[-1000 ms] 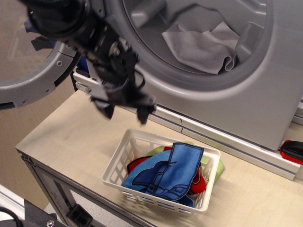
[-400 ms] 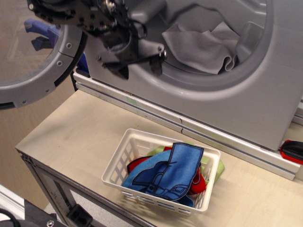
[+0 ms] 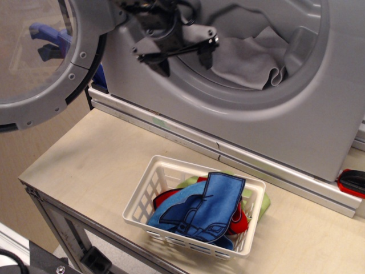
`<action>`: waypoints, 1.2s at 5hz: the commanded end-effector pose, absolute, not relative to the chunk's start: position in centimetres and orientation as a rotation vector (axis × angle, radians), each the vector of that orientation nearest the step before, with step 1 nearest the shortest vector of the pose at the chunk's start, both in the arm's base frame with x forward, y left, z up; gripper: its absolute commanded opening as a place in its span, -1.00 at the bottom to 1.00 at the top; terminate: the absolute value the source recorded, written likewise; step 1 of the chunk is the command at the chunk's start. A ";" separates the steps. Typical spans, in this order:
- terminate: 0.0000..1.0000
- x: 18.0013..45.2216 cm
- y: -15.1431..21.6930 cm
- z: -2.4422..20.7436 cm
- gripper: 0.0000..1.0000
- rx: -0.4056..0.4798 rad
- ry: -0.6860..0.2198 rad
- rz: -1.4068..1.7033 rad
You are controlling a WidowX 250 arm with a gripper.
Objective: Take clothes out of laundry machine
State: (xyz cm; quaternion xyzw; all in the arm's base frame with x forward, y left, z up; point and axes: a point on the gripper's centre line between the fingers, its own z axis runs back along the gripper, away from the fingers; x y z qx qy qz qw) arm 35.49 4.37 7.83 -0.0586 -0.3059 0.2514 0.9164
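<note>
Gripper (image 3: 183,57) now up at the left rim of the laundry machine (image 3: 296,120) drum mouth; a second ago it hung lower, over the table (image 3: 85,160) just behind the white basket (image 3: 149,188), and since then it has climbed and swung right toward the opening. Fingers spread wide, nothing between them, tips pointing down. The clothes (image 3: 248,60), a pale grey sheet, lie crumpled inside the drum on its lower right side, unmoved across the last second; left edge of the sheet sits just beside the right finger, contact cannot be told. Door (image 3: 34,63) swung fully open to the left. Basket already holds a blue felt piece (image 3: 208,208) over red and green cloths. Judgement: approach leg nearly done, grasp not yet made; next the open fingers likely need to reach further in and right to close on the sheet's near edge
</note>
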 end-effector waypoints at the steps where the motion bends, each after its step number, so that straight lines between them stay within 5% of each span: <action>1: -1.00 38.0 1.2 11.7 1.00 -0.169 -0.682 0.476; 6: -1.00 39.4 0.3 5.5 1.00 -0.262 -0.544 0.501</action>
